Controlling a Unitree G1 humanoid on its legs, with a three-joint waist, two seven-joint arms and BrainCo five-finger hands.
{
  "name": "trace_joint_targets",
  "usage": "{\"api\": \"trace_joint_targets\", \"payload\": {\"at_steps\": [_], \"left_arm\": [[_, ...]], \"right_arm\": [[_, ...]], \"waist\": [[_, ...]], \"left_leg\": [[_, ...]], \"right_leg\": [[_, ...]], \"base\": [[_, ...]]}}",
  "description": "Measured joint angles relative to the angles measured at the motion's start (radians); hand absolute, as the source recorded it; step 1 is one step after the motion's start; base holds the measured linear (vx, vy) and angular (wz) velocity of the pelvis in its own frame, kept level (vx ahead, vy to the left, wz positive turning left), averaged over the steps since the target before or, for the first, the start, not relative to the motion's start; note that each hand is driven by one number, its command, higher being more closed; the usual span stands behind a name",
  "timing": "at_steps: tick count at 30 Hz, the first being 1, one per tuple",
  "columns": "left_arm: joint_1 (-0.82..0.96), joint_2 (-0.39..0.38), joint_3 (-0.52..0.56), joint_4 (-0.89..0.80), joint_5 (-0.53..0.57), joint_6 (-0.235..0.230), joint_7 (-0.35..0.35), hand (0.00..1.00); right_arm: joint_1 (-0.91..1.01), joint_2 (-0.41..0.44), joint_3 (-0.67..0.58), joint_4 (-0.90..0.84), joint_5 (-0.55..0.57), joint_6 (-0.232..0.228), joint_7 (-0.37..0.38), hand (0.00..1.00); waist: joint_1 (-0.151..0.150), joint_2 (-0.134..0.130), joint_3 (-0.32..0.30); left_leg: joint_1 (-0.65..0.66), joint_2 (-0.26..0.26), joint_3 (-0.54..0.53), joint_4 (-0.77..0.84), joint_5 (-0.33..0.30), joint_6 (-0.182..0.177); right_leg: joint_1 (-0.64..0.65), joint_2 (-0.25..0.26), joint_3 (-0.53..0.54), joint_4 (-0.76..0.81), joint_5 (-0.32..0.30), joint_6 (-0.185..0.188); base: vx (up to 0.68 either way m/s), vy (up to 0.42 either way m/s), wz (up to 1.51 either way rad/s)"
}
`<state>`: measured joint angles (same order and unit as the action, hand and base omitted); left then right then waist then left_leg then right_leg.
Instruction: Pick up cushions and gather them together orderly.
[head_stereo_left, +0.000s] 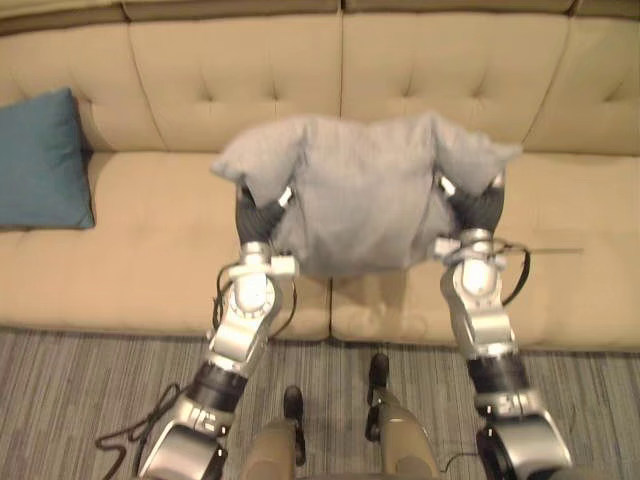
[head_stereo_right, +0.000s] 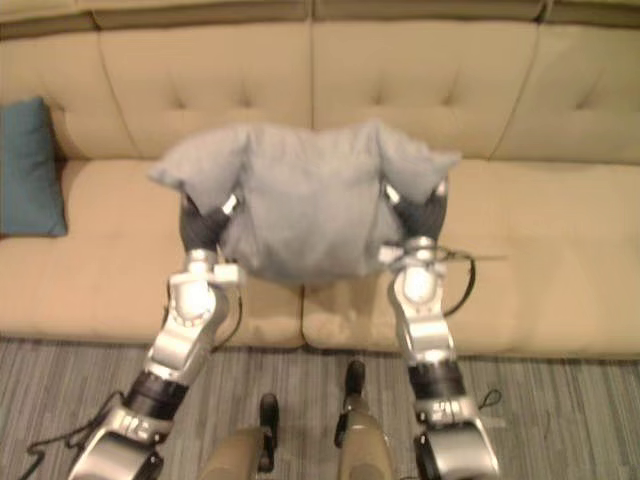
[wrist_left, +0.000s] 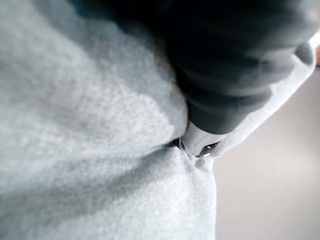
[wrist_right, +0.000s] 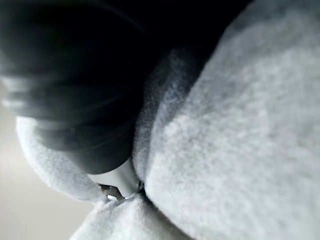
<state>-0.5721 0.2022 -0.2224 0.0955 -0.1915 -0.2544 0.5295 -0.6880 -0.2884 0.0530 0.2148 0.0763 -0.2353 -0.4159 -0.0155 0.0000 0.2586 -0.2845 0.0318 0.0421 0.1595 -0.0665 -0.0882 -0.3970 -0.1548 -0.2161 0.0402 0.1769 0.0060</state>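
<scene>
- Nearest the robot, beneath both forearms, lies a grey striped carpet (head_stereo_left: 80, 380). I judge that the load would land there if it slid back off the hands.
- The left hand (head_stereo_left: 258, 213) is sunk into one flank of a soft, pale-grey fabric cushion (head_stereo_left: 360, 200), and the cloth folds over its dark cover. It is clenched on the cloth, not only pressing flat.
- The right hand (head_stereo_left: 478, 207) is buried the same way in the opposite flank. It is grasping too, not merely pushing.
- The grey cushion hangs between the two hands and appears raised off the seat. Its upper corners flop outward past each hand and its lower edge sags between the wrists.
- Risk: the hold looks like a pinch at both sides of a limp, yielding body. If the hands draw together or one leads the other, the cushion could slump through the gap, or twist and arrive crooked.
- Just beyond and below the hands is the beige tufted sofa (head_stereo_left: 130, 280).
- Well off to the left hand's outer side, a teal-blue fabric cushion (head_stereo_left: 40, 160) leans at the sofa's end, cut off by the picture's edge. The sofa's middle, straight ahead, is the likely set-down spot. The short move there gives the hold little time to fail, and a careless set-down could topple the grey cushion.
- Hidden: the grey cushion's far face, and the contact beneath the cloth.
</scene>
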Motion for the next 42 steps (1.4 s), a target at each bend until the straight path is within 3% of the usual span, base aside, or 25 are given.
{"api": "trace_joint_targets", "payload": {"at_steps": [2,7,12,18,19,20,27,33,36,38,42], "left_arm": [[-0.141,0.015,0.028,0.068,0.036,-0.006,0.055,1.00],[-0.352,0.066,0.043,0.235,0.053,-0.007,0.105,1.00],[-0.533,0.106,0.047,0.404,0.051,-0.008,0.099,1.00],[-0.570,0.122,0.051,0.498,0.032,-0.008,0.093,1.00],[-0.574,0.121,0.053,0.499,0.032,-0.008,0.092,0.00],[-0.577,0.121,0.055,0.499,0.033,-0.008,0.091,0.00],[-0.655,0.135,0.087,0.575,0.033,-0.022,0.073,0.00],[-0.787,0.219,0.085,0.683,0.030,-0.014,0.031,0.00],[-0.797,0.242,0.086,0.682,0.023,0.000,0.031,0.00],[-0.801,0.258,0.101,0.681,-0.006,0.010,0.031,0.00],[-0.820,0.262,0.145,0.681,-0.054,0.026,0.028,0.00]], "right_arm": [[-0.149,-0.031,0.002,0.048,-0.040,0.000,-0.041,1.00],[-0.359,-0.045,-0.001,0.162,-0.077,0.001,-0.104,1.00],[-0.508,-0.044,-0.009,0.275,-0.075,0.010,-0.136,1.00],[-0.544,0.009,-0.020,0.354,-0.063,0.016,-0.139,1.00],[-0.544,0.019,-0.030,0.355,-0.055,0.018,-0.142,1.00],[-0.545,0.023,-0.037,0.355,-0.054,0.018,-0.142,0.00],[-0.571,0.027,-0.091,0.370,-0.032,0.009,-0.159,0.00],[-0.737,-0.089,-0.090,0.532,0.027,0.005,-0.157,0.00],[-0.763,-0.155,-0.103,0.558,0.110,0.006,-0.139,0.00],[-0.764,-0.193,-0.162,0.564,0.232,0.008,-0.114,0.00],[-0.762,-0.221,-0.198,0.565,0.376,0.011,-0.077,0.00]], "waist": [[-0.001,0.003,0.042],[-0.003,0.007,0.100],[-0.009,0.011,0.164],[-0.009,0.011,0.201],[-0.009,0.011,0.204],[-0.008,0.011,0.209],[-0.014,0.011,0.221],[-0.025,0.011,0.221],[-0.024,0.011,0.221],[-0.024,0.011,0.221],[-0.025,0.011,0.221]], "left_leg": [[-0.033,0.009,-0.018,0.001,0.014,-0.008],[-0.095,0.007,-0.028,0.005,0.026,-0.011],[-0.171,-0.007,-0.047,0.038,0.026,-0.011],[-0.226,-0.015,-0.046,0.055,0.024,-0.009],[-0.242,-0.017,-0.043,0.058,0.024,-0.009],[-0.244,-0.017,-0.041,0.060,0.024,-0.009],[-0.294,-0.021,-0.029,0.125,-0.006,0.010],[-0.370,-0.024,-0.030,0.178,-0.010,0.012],[-0.374,-0.025,-0.029,0.185,-0.010,0.012],[-0.378,-0.025,-0.025,0.193,-0.012,0.015],[-0.377,-0.023,-0.021,0.197,-0.012,0.015]], "right_leg": [[-0.026,0.003,-0.019,0.002,0.008,-0.006],[-0.079,0.001,-0.026,0.002,0.020,-0.010],[-0.132,-0.004,-0.032,0.004,0.034,-0.005],[-0.186,-0.009,-0.011,0.008,0.042,-0.004],[-0.203,-0.010,-0.005,0.008,0.047,-0.004],[-0.206,-0.010,-0.001,0.008,0.049,-0.004],[-0.231,-0.010,0.028,0.007,0.058,0.003],[-0.274,-0.012,0.029,-0.003,0.087,0.003],[-0.275,-0.014,0.032,-0.003,0.092,0.010],[-0.275,-0.015,0.034,-0.003,0.097,0.012],[-0.276,-0.018,0.039,-0.003,0.107,0.012]], "base": [[-0.01,-0.062,0.14],[-0.02,-0.011,0.10],[-0.03,0.018,0.11],[-0.01,0.005,0.00],[-0.02,0.012,-0.05],[-0.02,0.012,-0.06],[-0.04,0.010,-0.05],[-0.06,0.001,0.03],[-0.01,0.002,0.01],[0.00,0.000,0.00],[0.00,-0.011,-0.04]]}}
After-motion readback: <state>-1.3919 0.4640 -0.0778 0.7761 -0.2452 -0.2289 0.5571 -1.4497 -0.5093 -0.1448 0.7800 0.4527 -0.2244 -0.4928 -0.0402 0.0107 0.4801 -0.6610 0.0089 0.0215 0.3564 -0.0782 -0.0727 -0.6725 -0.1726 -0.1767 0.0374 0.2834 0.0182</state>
